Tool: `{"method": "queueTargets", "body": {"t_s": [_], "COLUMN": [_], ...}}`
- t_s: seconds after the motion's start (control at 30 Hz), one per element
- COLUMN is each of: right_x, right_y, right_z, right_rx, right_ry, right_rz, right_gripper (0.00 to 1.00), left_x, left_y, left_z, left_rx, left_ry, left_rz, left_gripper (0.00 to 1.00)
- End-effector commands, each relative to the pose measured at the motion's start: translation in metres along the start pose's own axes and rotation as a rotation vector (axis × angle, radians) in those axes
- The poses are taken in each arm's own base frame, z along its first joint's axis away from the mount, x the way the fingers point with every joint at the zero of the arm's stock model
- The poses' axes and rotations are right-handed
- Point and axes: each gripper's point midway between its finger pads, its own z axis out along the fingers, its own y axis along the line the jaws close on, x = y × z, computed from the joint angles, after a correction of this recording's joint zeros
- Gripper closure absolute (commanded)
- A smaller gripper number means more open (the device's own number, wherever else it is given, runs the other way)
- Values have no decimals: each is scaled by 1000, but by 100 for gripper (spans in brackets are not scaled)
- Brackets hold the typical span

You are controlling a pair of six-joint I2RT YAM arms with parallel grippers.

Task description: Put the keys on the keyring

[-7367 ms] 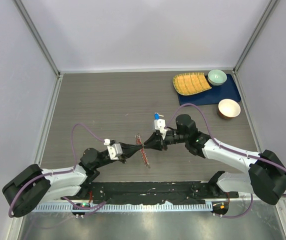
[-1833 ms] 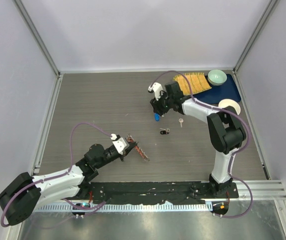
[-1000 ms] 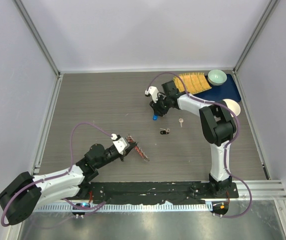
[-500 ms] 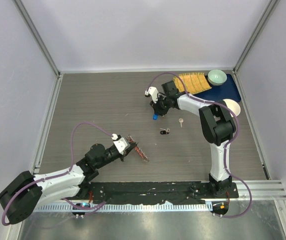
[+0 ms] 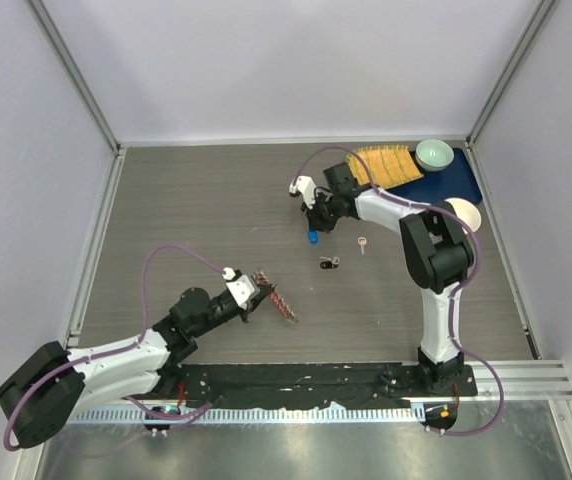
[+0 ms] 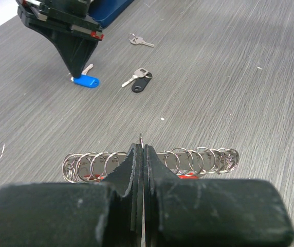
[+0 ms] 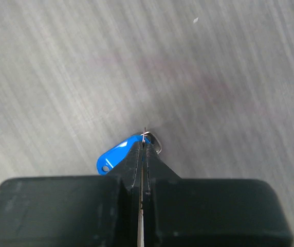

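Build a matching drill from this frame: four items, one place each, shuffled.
1 blue key
2 black key
3 silver key
4 keyring

A pinched by the left gripper
B loose, nearest the blue mat
C at the closed tips of the right gripper
D loose, key lowest in the top view

Pairs: 1-C, 2-D, 3-B, 4-A

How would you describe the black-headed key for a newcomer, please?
Start at the dark blue mat at far right and move nearer, leftwards. Past the plain silver key lies the black-headed key: black head, unlike the blue-headed key further left.
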Motion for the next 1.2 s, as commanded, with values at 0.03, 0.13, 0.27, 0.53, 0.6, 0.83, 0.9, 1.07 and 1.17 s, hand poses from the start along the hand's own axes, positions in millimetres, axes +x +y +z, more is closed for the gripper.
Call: {"method": "queueTargets", "body": {"t_s": [0.03,0.13,0.27,0.53,0.6,0.83,0.9,1.07,1.17], "right_x": [-49,-62,-60,-58,-52,-45,-45,-52,-54], "right_y": [42,81,130,190,199,215,218,230,234], "right_z": [-48,-64,-84,-117,-119,-122,-124,-130,-132], "right_rx": [2,16,22,38,30,20,20,-19,-32], "right_ry": [-85,-111,-138,-127,-113,-94,-97,-137,-147], "right_rz": [-142,-200,-244,-337,-346,-379,-390,-404,-409], "right_gripper": [99,99,99,99,99,99,99,99,99], "left_x": [-28,-28,-29,-32,-29,-33,-32,-31,-32], "left_y": [-2,-7,-16,-28,-29,-34,-37,-38,-39], "left_z": [2,3,5,5,4,1,2,3,3], "left_rx": [21,48,104,176,185,218,233,245,255], "left_ry": [-132,-156,-184,-204,-187,-195,-187,-179,-184], "left_rz": [49,64,93,133,146,170,173,181,184], "left_gripper": [100,100,100,100,100,100,100,100,100]}}
